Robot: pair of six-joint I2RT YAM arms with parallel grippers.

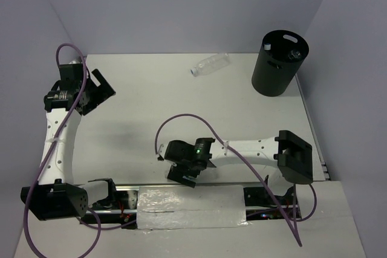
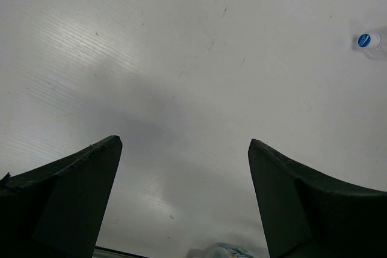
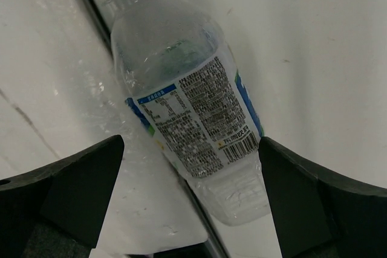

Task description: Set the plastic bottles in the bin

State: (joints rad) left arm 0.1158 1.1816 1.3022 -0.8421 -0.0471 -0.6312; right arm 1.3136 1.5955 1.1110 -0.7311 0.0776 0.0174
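A clear plastic bottle [image 1: 210,64] with a white cap lies on its side at the back of the table, left of the black bin [image 1: 275,74]. Its blue-printed cap also shows in the left wrist view [image 2: 367,41]. Pale bottle shapes [image 1: 293,54] show inside the bin. A labelled bottle [image 3: 193,107] lies at the table's near edge between my right gripper's open fingers; my right gripper [image 3: 190,142] [image 1: 184,173] hovers just over it without touching it. My left gripper [image 2: 184,143] [image 1: 100,93] is open and empty over bare table at the far left.
A strip of crinkled clear plastic [image 1: 190,206] covers the near edge between the arm bases. Purple cables [image 1: 199,125] loop over both arms. A bit of printed clear plastic [image 2: 233,250] shows at the bottom edge of the left wrist view. White walls enclose the table.
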